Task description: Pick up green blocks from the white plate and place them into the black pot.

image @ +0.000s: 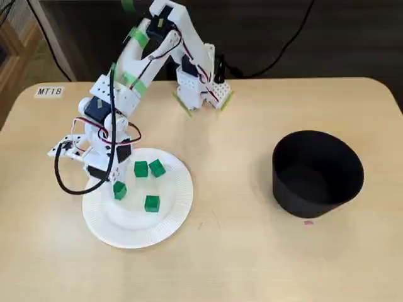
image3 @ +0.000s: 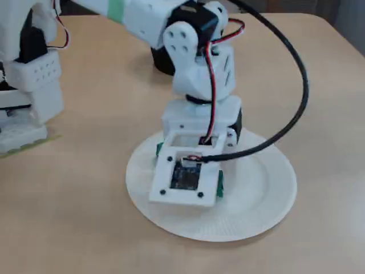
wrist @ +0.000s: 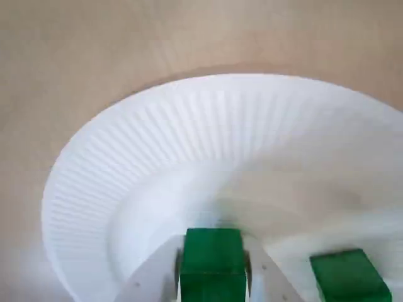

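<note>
Claw: in the wrist view I have my claw (wrist: 213, 253) down over the white plate (wrist: 126, 157). Its two white fingers (wrist: 157, 280) press against either side of the gripped block (wrist: 212, 270), pinching it.
Lift: from this low angle I cannot say for certain whether the gripped block is clear of the plate or resting on it.
Gripped block, wider look: in a fixed view it sits tilted at the left of the plate's well (image: 119, 190), just beneath the wrist of the arm (image: 157, 44).
Other green blocks: three more lie on the plate. The upper-left block (image: 140, 168) and the upper-right block (image: 157, 168) sit just beside each other near the top of the well. The lower block (image: 152, 203) sits alone below them. The wrist view catches one neighbour (wrist: 348, 277) just right of the claw.
Plate: it rests on the pale wooden surface (image: 252, 264), left of centre in that fixed view.
Black pot: the black pot (image: 315, 195) stands upright on the surface, well apart from the plate, to the right.
Arm: it is white with green tape and reaches from its base at the far edge down to the plate. In a fixed view from the side, the camera board (image3: 182, 177) hides the claw.
Tag: a label reading MT18 (image: 49, 91) sits near the surface's top-left corner.
</note>
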Robot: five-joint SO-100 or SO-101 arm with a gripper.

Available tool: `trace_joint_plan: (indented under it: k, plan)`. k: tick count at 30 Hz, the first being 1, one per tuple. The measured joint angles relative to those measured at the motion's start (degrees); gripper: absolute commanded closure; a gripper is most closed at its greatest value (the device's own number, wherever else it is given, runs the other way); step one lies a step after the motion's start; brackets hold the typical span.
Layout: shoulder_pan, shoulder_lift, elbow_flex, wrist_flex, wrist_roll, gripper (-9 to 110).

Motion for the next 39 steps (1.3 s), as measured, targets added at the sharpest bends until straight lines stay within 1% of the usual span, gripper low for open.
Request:
trace_joint_plan:
  k: [3,6,9,11,13,16,18,20,23,30,31,35,38,39]
  plan:
    - [-3.7,9.0,0.0,0.9,2.5,104]
    - [-9.8,19.8,0.0,1.8,7.9,104]
    - [-19.0,30.1,0.0,2.5,14.2,104]
    - [-26.7,35.9,2.7,1.2,18.7,104]
    - [-35.8,41.1,8.2,-3.2,22.6,104]
    - [-48.5,46.3,18.2,-11.7,24.9,104]
    - [-55.3,47.0,24.0,-16.9,24.8,104]
    - [-59.3,47.0,28.8,-22.1,24.2,104]
    - [-62.1,46.6,32.5,-27.9,23.0,104]
    - [-62.9,39.2,33.0,-35.9,20.2,104]
    - [-63.0,38.6,33.0,-36.2,20.0,102]
    - [-63.0,38.4,33.0,-35.0,19.3,83]
    - [-63.3,38.5,33.3,-32.3,18.2,74]
    - [-63.5,38.5,33.3,-31.4,17.7,74]
